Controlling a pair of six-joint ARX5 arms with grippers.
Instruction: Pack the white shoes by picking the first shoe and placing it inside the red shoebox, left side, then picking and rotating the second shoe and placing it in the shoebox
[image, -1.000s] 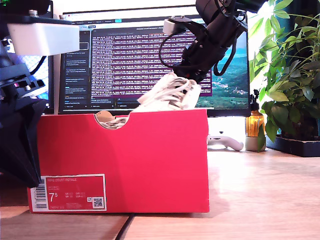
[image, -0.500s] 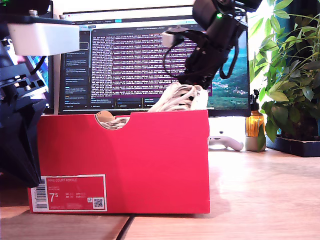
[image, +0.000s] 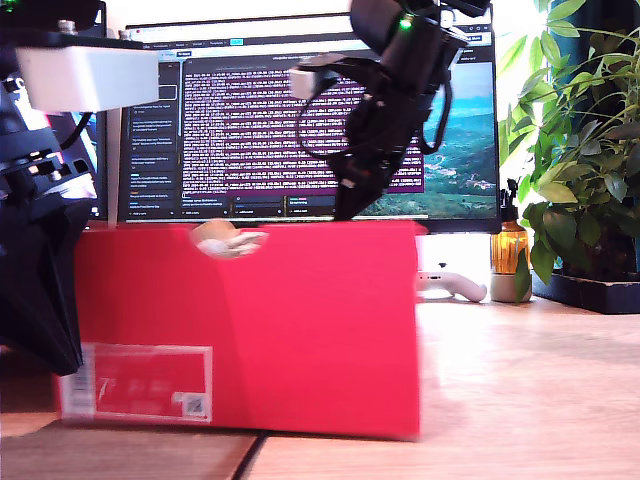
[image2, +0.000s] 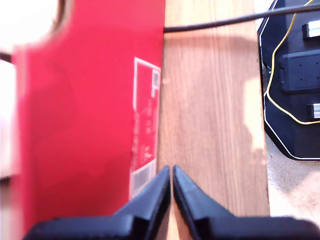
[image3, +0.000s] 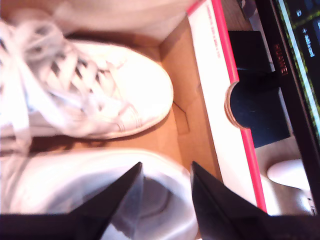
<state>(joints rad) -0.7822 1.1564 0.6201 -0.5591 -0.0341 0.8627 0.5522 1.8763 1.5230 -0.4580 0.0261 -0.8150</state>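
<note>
The red shoebox (image: 300, 320) stands on the wooden table, blurred, with its white label (image: 135, 380) low on the exterior view's left. Part of a white shoe (image: 225, 240) shows through the half-round notch. In the second wrist view both white shoes lie inside the box: one laced shoe (image3: 100, 95) and another (image3: 75, 185) beside it. My second gripper (image3: 165, 195) hangs open just above that second shoe, and it dips behind the box's top edge (image: 345, 205). My first gripper (image2: 171, 172) is shut on nothing, beside the labelled box face (image2: 75, 125).
A monitor (image: 250, 120) stands behind the box. A potted plant (image: 580, 150), an amber bottle (image: 508, 245) and a white controller (image: 450, 283) sit at the exterior view's right. The first arm's dark body (image: 40, 280) fills the exterior view's left. A black mat with cables (image2: 295, 75) lies beyond the table edge.
The second gripper carried the shoe down and toward the exterior view's left into the box and let go of it. The shoe no longer shows above the rim. The box now looks blurred.
</note>
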